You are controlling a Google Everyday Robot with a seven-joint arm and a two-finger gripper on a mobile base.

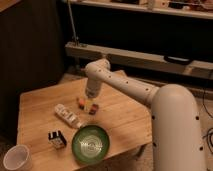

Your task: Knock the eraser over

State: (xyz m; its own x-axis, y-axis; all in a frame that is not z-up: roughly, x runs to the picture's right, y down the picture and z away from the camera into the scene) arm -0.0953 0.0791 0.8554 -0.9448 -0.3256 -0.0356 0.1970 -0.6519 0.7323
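Note:
The eraser (57,138) is a small black block with white marks. It stands on the wooden table (120,120) near the front left, just left of the green bowl (90,144). My white arm reaches in from the right and bends down over the table's middle. The gripper (90,101) hangs just above the small coloured cubes (88,105), well behind and to the right of the eraser.
A pale oblong bottle-like object (67,115) lies between the cubes and the eraser. A white cup (16,158) stands at the front left corner. Behind the table are a dark cabinet and a metal shelf rail (130,56).

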